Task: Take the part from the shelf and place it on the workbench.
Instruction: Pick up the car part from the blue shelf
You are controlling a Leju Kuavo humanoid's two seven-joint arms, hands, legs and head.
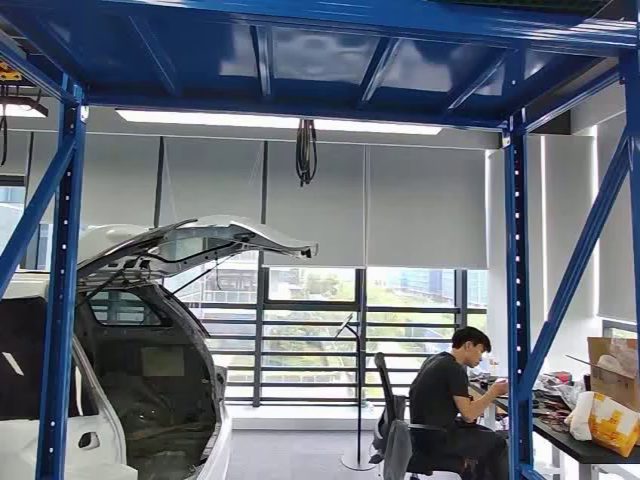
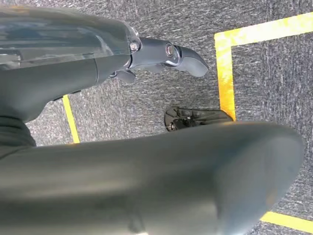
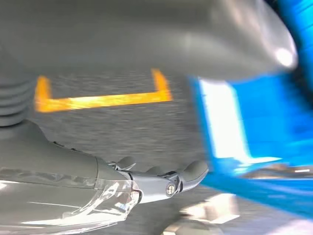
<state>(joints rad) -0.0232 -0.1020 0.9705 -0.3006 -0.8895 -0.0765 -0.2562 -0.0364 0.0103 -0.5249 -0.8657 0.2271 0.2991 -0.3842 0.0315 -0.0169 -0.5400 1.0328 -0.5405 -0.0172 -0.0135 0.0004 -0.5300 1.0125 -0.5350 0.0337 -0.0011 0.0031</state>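
Hands hung empty: left hand (image 2: 158, 98) with fingers apart above grey carpet (image 2: 265, 78) and yellow tape (image 2: 225, 73); right hand (image 3: 155, 161) likewise, beside a blurred blue rack (image 3: 251, 122). Part's place: cannot tell. No writing was legible. Ahead, a person (image 1: 453, 405) sat at a counter (image 1: 581, 448).

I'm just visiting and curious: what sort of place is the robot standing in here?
Probably a workshop or car-industry test lab: blue steel racking frames the view, a bare white car body stands with its tailgate raised, and a person sits working at a cluttered bench.

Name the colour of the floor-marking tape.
Yellow tape, clearest in the left wrist view.
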